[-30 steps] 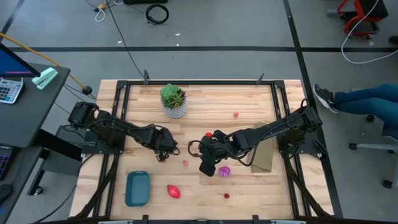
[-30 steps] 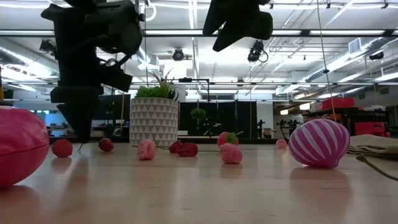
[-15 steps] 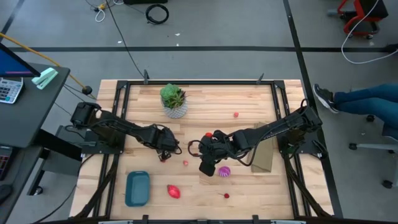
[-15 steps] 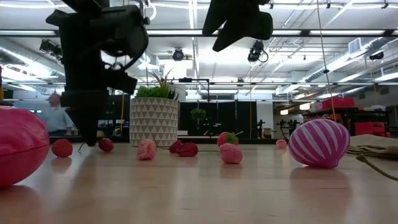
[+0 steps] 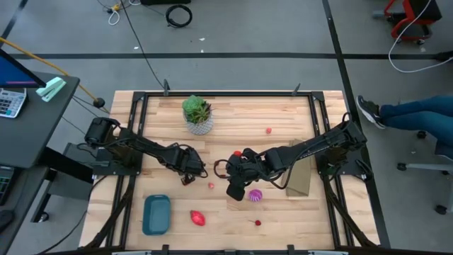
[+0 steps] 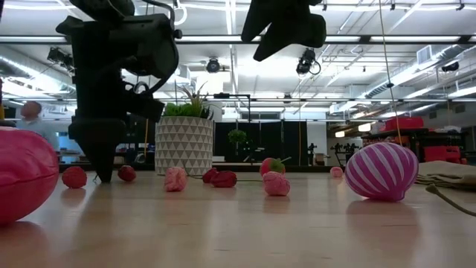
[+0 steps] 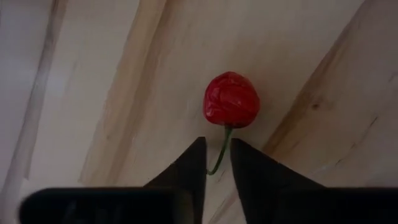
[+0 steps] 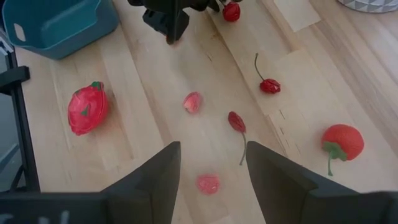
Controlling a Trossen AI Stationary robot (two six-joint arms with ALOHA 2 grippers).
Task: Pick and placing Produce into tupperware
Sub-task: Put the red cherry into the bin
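The left gripper (image 7: 217, 163) is down at the pale wooden table (image 5: 233, 120), its two dark fingers drawn close around the thin green stem of a small round red cherry-like piece (image 7: 231, 99) — whether they actually pinch it I can't quite tell. The right gripper (image 8: 211, 167) hovers mid-table with fingers apart and empty, near the purple ribbed ball (image 5: 255, 195). The shallow blue-teal plastic tray (image 5: 156, 214) sits at the near left, the oval red-pink piece (image 5: 198, 217) just beside it.

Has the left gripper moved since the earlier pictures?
Yes. In the low view the left gripper has come down toward the table, judged against the white plant pot.
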